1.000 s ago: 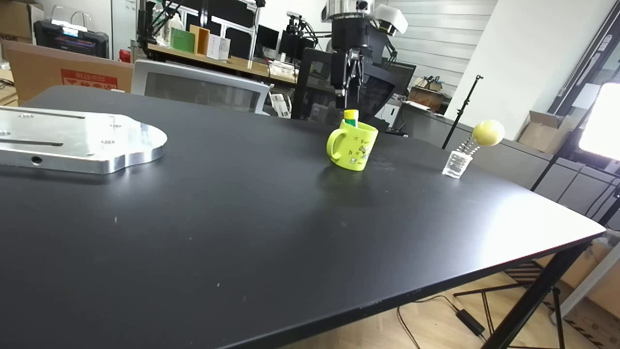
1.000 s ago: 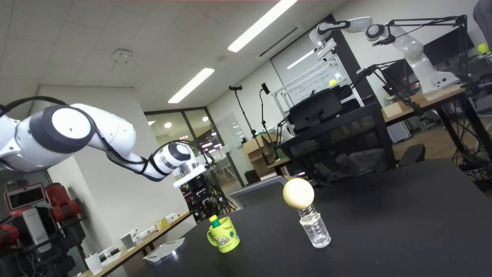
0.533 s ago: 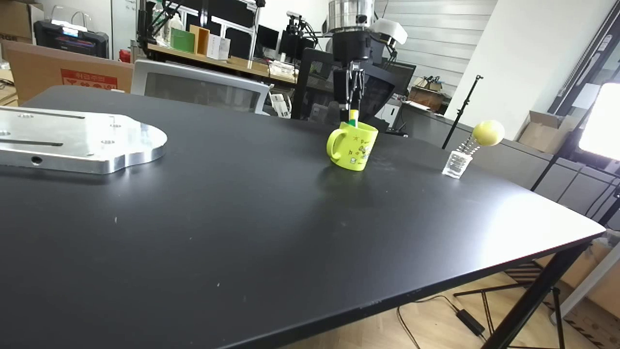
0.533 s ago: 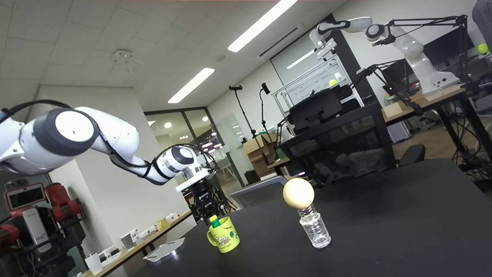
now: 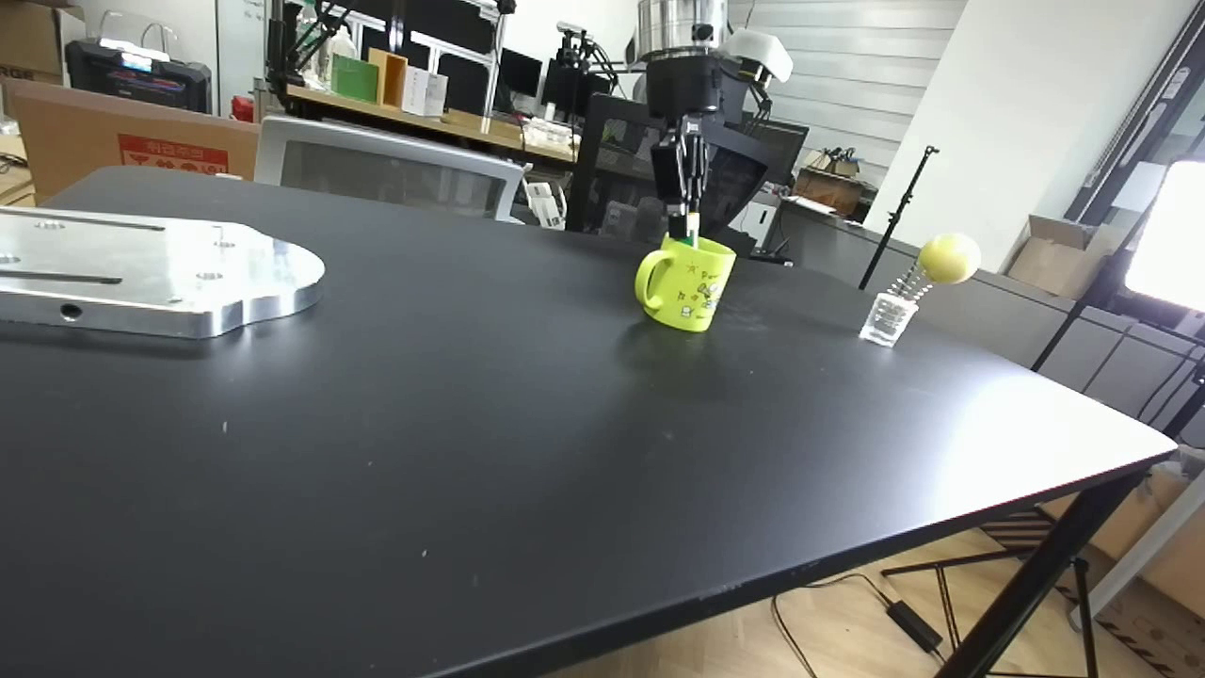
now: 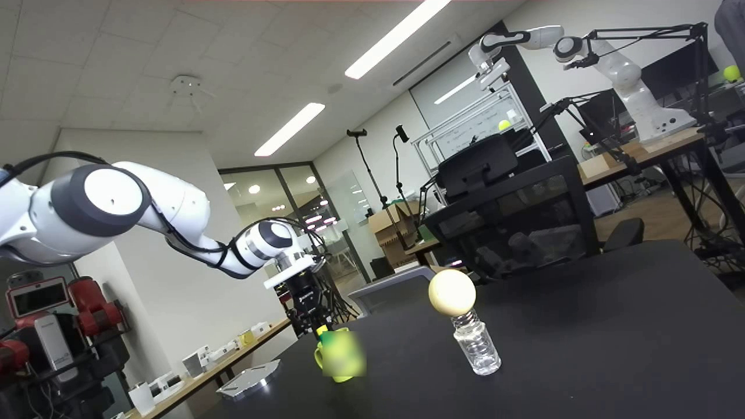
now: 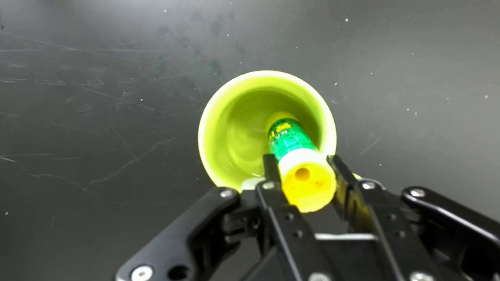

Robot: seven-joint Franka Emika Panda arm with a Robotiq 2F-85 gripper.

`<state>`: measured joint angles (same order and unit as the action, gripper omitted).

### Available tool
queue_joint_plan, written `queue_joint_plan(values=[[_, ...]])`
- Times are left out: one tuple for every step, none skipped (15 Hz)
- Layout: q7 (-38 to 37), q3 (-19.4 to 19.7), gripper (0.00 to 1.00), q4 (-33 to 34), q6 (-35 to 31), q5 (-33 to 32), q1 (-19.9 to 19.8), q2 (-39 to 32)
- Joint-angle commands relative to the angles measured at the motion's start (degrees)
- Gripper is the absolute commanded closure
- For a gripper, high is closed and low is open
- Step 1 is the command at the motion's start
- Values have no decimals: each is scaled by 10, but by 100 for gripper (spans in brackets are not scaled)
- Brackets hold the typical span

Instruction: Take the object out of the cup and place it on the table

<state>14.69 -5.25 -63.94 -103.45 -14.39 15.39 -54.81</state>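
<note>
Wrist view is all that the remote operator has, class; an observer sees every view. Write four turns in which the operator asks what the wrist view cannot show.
Operator: I look down into the cup; is it standing or lifted?
Observer: Standing: an exterior view shows it resting on the black table.
Operator: Is anything else on it, outside my picture?
Observer: Yes, both exterior views show a small clear glass there, with a yellow ball above it.

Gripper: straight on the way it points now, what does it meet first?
Probably the mug, at its rim: in the wrist view the gripper has both fingertips overlapping it. The tube sits between its fingertips; depth to the rim is unclear.
</note>
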Motion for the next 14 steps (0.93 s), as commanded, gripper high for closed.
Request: queue_joint_plan(values=[[4,-8,91,5,34,10,-1,20],[12,-10,91,-1,45,7,0,32],[16,-9,91,-15,47,-1,4,51],[22,-8,91,-31,49,-9,6,73],[34,-5,91,-48,39,-24,10,94],[40,-1,91,-69,21,-40,14,119],[50,-3,91,-87,8,-50,14,143],[57,-1,91,-104,-7,-66,14,164],[65,-3,91,-121,-31,-73,7,185],[72,-2,91,-130,-51,-79,0,198],[85,-3,91,-131,-69,-77,-10,205],[95,-2,91,-129,-80,-77,-15,209],[106,-5,91,-118,-86,-76,-25,206],[123,-4,91,-104,-89,-73,-33,199]])
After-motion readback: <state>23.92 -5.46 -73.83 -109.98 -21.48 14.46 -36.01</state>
